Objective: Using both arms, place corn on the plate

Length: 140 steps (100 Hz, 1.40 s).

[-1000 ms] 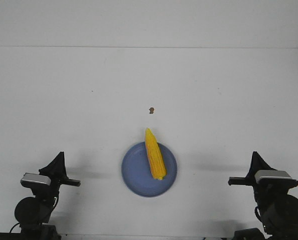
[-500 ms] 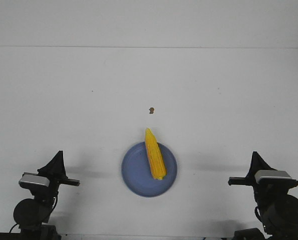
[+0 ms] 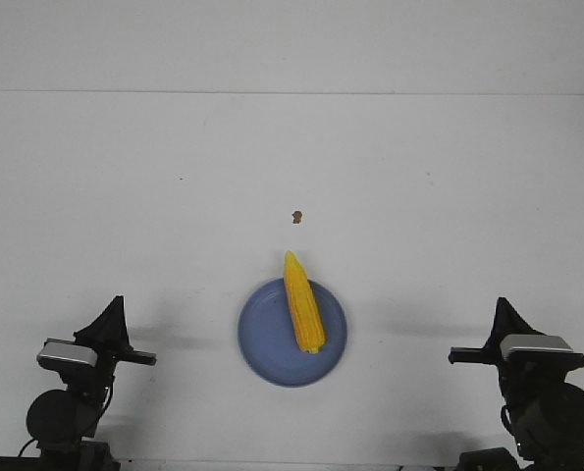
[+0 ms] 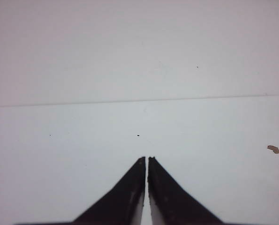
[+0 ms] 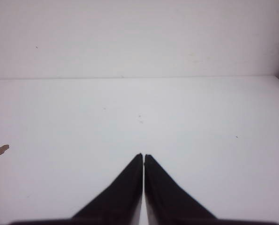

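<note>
The yellow corn [image 3: 302,302] lies on the blue-lavender plate [image 3: 265,345] near the table's front middle, its pointed tip reaching over the plate's far rim. My left gripper [image 3: 116,305] is at the front left, well left of the plate, shut and empty; in the left wrist view [image 4: 146,158] its fingers are closed over bare table. My right gripper [image 3: 502,306] is at the front right, well right of the plate, shut and empty; it shows closed in the right wrist view [image 5: 143,155]. Neither wrist view shows the corn or plate.
A tiny brown speck [image 3: 296,216] lies on the white table beyond the plate; it also shows in the left wrist view [image 4: 274,149] and the right wrist view [image 5: 1,150]. The table's far edge [image 3: 292,93] meets a white wall.
The left arm has not moved. The right arm, corn and plate have not moved.
</note>
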### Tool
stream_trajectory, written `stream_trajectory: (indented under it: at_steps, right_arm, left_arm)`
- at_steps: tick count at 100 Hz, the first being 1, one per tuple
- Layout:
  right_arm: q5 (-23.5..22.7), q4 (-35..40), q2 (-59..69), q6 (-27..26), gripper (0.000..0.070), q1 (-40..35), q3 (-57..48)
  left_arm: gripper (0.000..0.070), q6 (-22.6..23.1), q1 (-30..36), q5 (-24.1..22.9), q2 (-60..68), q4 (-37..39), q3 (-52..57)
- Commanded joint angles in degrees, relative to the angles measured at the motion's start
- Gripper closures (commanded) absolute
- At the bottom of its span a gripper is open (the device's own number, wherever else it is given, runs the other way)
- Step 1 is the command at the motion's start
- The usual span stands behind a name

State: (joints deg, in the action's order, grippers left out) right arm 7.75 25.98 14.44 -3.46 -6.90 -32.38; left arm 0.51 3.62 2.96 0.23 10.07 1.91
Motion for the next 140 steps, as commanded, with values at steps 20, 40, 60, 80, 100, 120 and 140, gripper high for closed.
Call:
stream_trajectory:
  at_steps: [20, 40, 60, 80, 100, 120, 140]
  right_arm:
    - [-2.54, -11.45, -7.19, 2.10, 0.0692, 3.17, 9.90]
    - [-4.96, -18.86, -14.56, 2.40, 0.0692, 4.72, 19.76]
    - [-7.37, -23.82, -14.36, 2.40, 0.0692, 6.69, 25.57]
    - [-7.37, -29.92, -14.36, 1.95, 0.0692, 7.02, 30.71]
    - [-7.34, -31.50, -14.36, 1.90, 0.0692, 7.02, 31.67]
    - [-7.34, -31.56, -14.36, 1.95, 0.0692, 7.02, 31.67]
    - [-7.34, -31.58, -14.36, 1.95, 0.0692, 7.02, 31.67]
  left_arm:
    - [0.0688, 0.11, -0.02, -0.02, -0.04, 0.68, -1.11]
    - [0.0688, 0.11, -0.02, -0.02, -0.04, 0.66, -1.11]
    - [0.0688, 0.11, -0.02, -0.02, -0.04, 0.59, -1.11]
    - [0.0688, 0.11, -0.02, -0.02, -0.04, 0.55, -1.11]
    - [0.0688, 0.11, -0.02, -0.02, -0.04, 0.52, -1.11]
    - [0.0688, 0.11, -0.02, -0.02, -0.04, 0.52, -1.11]
    - [0.0688, 0.11, -0.02, -0.02, -0.04, 0.52, -1.11]
